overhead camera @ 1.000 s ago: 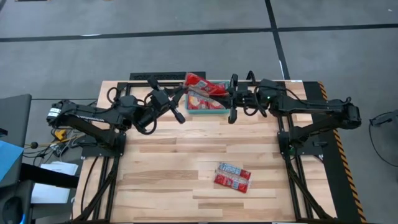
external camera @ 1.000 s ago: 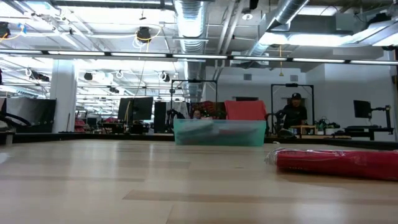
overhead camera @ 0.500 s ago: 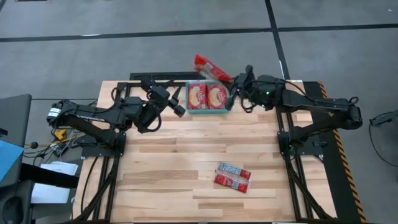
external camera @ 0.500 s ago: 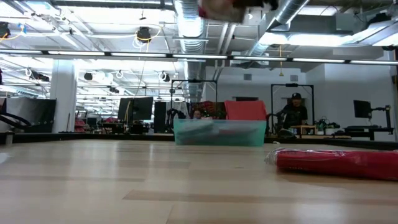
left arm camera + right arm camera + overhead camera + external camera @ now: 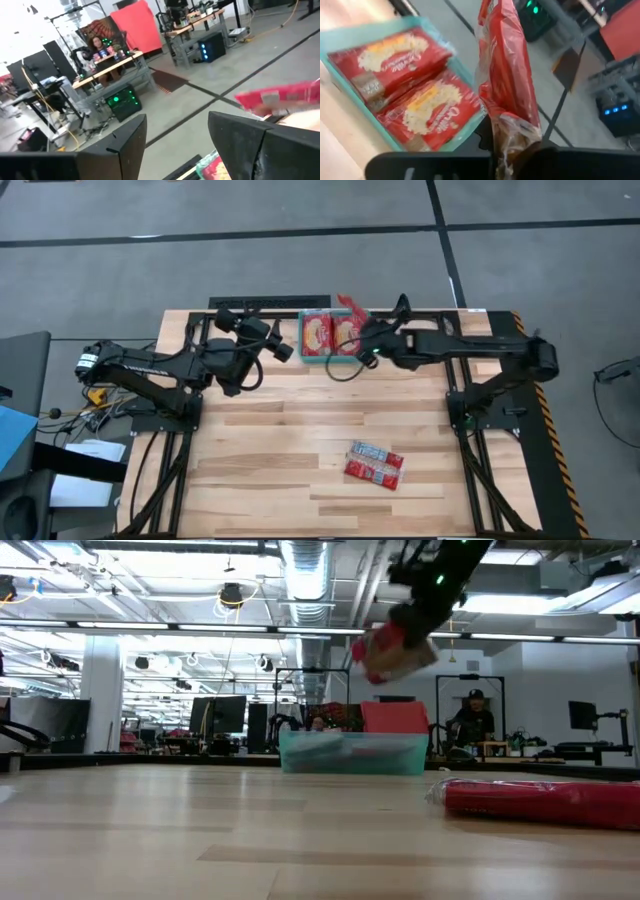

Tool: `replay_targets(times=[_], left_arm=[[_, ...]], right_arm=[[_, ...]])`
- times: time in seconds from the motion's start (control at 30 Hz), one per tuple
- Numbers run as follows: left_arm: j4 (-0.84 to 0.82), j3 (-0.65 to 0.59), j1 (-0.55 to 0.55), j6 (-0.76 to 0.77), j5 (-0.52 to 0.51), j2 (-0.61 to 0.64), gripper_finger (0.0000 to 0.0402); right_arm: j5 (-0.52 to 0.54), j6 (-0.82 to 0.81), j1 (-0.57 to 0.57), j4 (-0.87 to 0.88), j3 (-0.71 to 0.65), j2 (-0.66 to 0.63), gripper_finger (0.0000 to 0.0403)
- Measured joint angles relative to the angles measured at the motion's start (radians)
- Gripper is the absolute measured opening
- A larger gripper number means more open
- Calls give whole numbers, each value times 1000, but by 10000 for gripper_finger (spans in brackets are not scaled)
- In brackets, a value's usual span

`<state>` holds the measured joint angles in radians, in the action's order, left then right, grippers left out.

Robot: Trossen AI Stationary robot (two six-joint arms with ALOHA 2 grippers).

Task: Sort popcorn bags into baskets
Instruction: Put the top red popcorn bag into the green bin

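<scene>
My right gripper (image 5: 366, 335) is shut on a red popcorn bag (image 5: 350, 306) and holds it in the air beside the right end of the teal basket (image 5: 305, 358), at the table's far edge. The low view shows the bag (image 5: 394, 650) hanging well above the basket (image 5: 352, 754). Two squarish packets (image 5: 405, 85) lie flat inside the basket. My left gripper (image 5: 284, 352) stands open just left of the basket with nothing between its fingers (image 5: 125, 142). My right gripper pinches one crumpled end of the bag (image 5: 512, 131) between its two fingers. The bag is lifted clear and hangs tilted below the fingers (image 5: 425, 600), above the basket's right end. The fingers themselves hide the exact place of contact.
Two long red packets (image 5: 375, 463) lie side by side on the wood at the near right; the low view shows one packet (image 5: 540, 800). The wide middle of the table (image 5: 260, 440) is bare wood. A person sits in the room beyond.
My right gripper has brought the bag down from higher in the air over the basket's right end. The two packets in the basket have come into view. My left gripper has drawn back toward the left.
</scene>
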<state>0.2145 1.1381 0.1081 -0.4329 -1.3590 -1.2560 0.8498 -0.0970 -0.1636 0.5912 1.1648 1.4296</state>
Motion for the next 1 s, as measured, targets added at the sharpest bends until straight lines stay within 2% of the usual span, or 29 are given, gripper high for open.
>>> replay_targets(times=[0.23, 0.43, 0.53, 0.77, 0.9, 1.0], left_arm=[[-1, 0, 0, -56, -36, 0, 204], [-43, 0, 0, -53, -41, 0, 204], [-76, 0, 0, -48, -41, 0, 204], [-141, 0, 0, -7, -40, 0, 204], [-157, 0, 0, 13, -40, 0, 204], [-157, 0, 0, 12, -40, 0, 204]], right_arm=[[-19, -75, -8, 34, 1, 189, 26], [-41, -186, -64, 192, 61, 326, 42], [-48, -186, -82, 228, 106, 385, 44], [-142, -144, -86, 245, 217, 471, 47], [-257, -141, -101, 229, 236, 475, 73], [-315, -138, -112, 219, 235, 472, 115]])
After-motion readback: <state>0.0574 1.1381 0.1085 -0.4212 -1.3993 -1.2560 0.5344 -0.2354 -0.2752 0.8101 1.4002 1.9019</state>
